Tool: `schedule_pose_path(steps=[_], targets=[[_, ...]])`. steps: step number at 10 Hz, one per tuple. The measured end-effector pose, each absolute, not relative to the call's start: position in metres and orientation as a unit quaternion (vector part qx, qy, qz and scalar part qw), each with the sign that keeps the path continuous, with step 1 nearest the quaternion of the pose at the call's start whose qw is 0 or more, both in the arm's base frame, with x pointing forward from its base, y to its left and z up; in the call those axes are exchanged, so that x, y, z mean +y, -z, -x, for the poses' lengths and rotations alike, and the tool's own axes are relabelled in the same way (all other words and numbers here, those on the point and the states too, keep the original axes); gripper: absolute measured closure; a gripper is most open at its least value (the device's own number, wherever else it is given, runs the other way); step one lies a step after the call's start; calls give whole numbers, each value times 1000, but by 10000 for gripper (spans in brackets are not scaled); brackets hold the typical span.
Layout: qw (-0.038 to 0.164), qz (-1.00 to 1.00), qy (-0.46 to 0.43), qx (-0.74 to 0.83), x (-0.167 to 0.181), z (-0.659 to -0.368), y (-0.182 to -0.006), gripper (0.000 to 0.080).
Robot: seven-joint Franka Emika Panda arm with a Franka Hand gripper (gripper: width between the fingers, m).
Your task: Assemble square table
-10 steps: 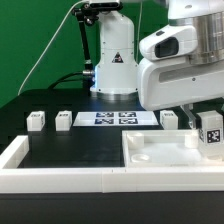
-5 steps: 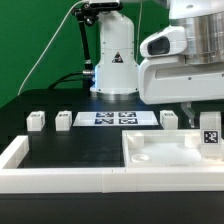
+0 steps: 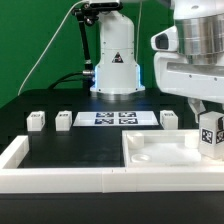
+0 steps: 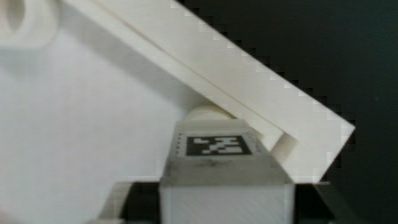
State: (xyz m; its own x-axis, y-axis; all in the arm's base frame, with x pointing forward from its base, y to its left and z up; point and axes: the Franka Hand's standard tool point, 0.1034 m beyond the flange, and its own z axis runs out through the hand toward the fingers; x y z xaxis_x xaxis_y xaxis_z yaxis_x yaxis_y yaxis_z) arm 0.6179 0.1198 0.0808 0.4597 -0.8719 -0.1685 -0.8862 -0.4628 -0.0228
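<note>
the gripper (image 3: 210,118) is clamped on a white tagged leg (image 3: 211,138) by the rimmed white tabletop (image 3: 150,152) corner.

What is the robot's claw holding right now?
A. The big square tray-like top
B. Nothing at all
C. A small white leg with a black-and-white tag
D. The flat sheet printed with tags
C: the gripper is closed on a small white tagged leg, which sits between its fingers near a corner of the table top.
</note>
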Motion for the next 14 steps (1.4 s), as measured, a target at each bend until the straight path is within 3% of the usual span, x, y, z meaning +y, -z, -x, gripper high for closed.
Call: schedule_pose_path(steps=[3,4,5,6,7,14], targets=[[50,805,-72,586,120,-620,-81,509],[50,799,-74,595,122,-619,-81,432],[51,804,-73,588,122,-619,-81,432],[52,815,-72,573,122,-619,-81,235],[53,828,-72,554,123,-618,-80,170],[72,956,-46,280,120,-617,-78,151]])
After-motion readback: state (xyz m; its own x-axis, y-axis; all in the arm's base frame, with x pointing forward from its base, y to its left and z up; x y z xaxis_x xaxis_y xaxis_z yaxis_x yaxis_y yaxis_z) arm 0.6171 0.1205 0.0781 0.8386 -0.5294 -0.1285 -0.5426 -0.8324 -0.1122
